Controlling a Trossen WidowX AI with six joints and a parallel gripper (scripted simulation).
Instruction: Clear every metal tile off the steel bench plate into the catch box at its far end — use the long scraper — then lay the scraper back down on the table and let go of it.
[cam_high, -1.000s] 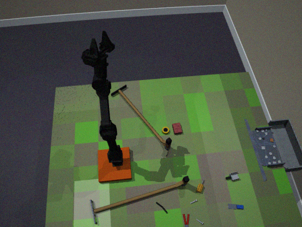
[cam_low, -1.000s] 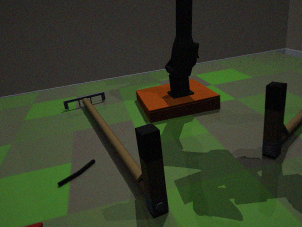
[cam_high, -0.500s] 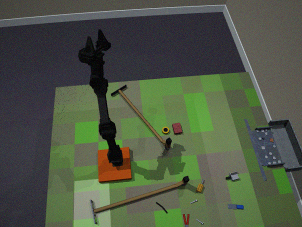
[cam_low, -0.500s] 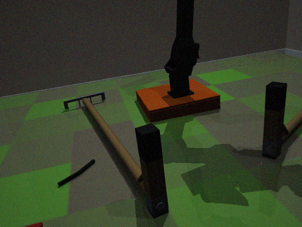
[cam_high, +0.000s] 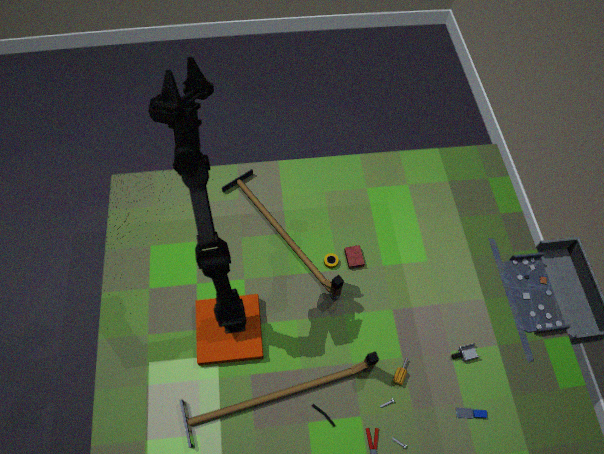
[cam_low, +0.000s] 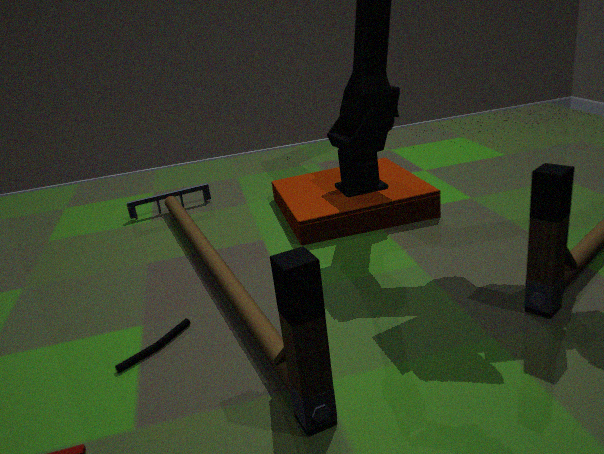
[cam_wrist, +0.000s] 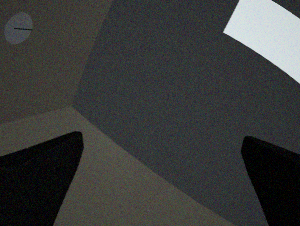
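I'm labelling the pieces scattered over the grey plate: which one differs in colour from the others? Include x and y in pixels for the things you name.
The orange piece (cam_high: 543, 280), on the side nearer the catch box (cam_high: 575, 295); the others look white, grey or dark.

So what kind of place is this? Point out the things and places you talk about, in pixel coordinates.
Probably a robot workshop or test corner: an arm on an orange base plate (cam_high: 205, 352) (cam_low: 310, 212), pliers (cam_high: 370, 437), a screwdriver (cam_high: 400, 375) and loose screws (cam_high: 388, 403) around it.

The exterior view's top edge cuts off the arm (cam_high: 204, 215) (cam_low: 372, 45), leaving its gripper out; its right edge crops one handle (cam_high: 285, 237) (cam_low: 590, 245). From above, the pliers (cam_high: 370, 441) run off the bottom edge, and the tiles (cam_high: 526, 296) are too small for detail.
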